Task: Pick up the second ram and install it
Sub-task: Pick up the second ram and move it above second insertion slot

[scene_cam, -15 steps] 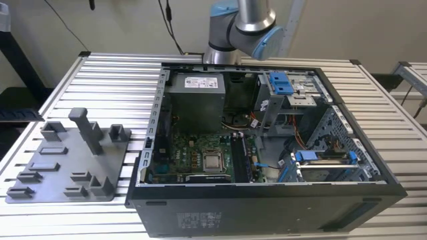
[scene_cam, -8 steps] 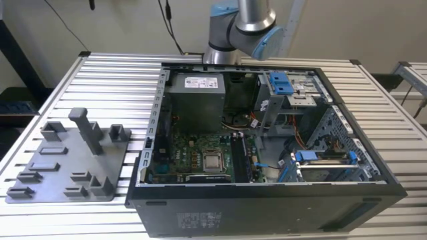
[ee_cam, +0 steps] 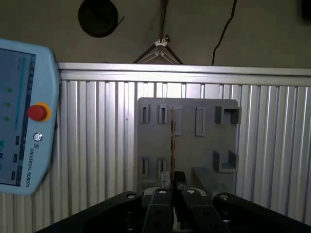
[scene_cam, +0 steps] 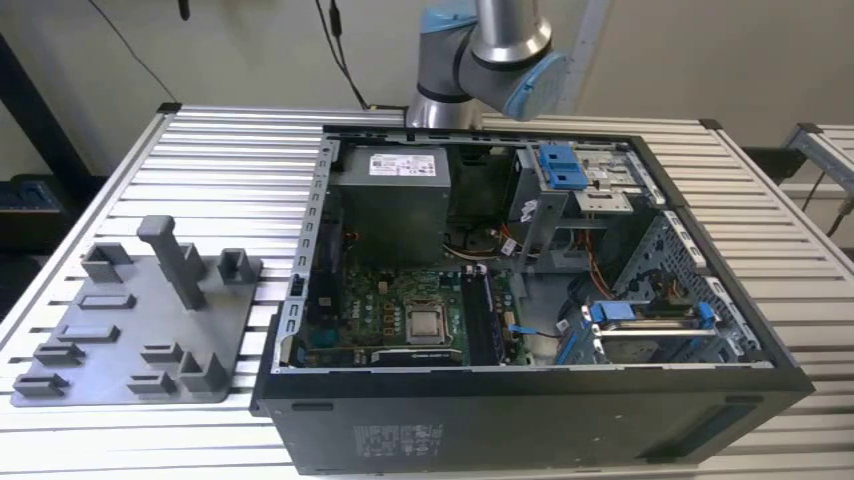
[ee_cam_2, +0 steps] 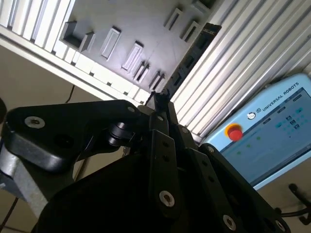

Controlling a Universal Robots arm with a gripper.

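Soft even light; tool (ee_cam_2: 159,97) dark, blurred in second wrist view.

The tray (scene_cam: 134,330) is lying on the table (scene_cam: 227,150), on the exterior view's left of the open computer case (scene_cam: 534,420). The arm (scene_cam: 487,40) is standing behind the case. In the first wrist view, the second ram (ee_cam: 171,141) is sticking out of the pinching tool (ee_cam: 172,187).

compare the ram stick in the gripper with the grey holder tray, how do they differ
Colour: the ram stick is dark, the holder tray pale grey. Shape: the ram stick is a thin narrow strip; the holder tray is a broad plate with slots and upright posts. State: the ram stick is clamped in the gripper; the holder tray lies flat on the slatted table. Both are rectangular in outline.
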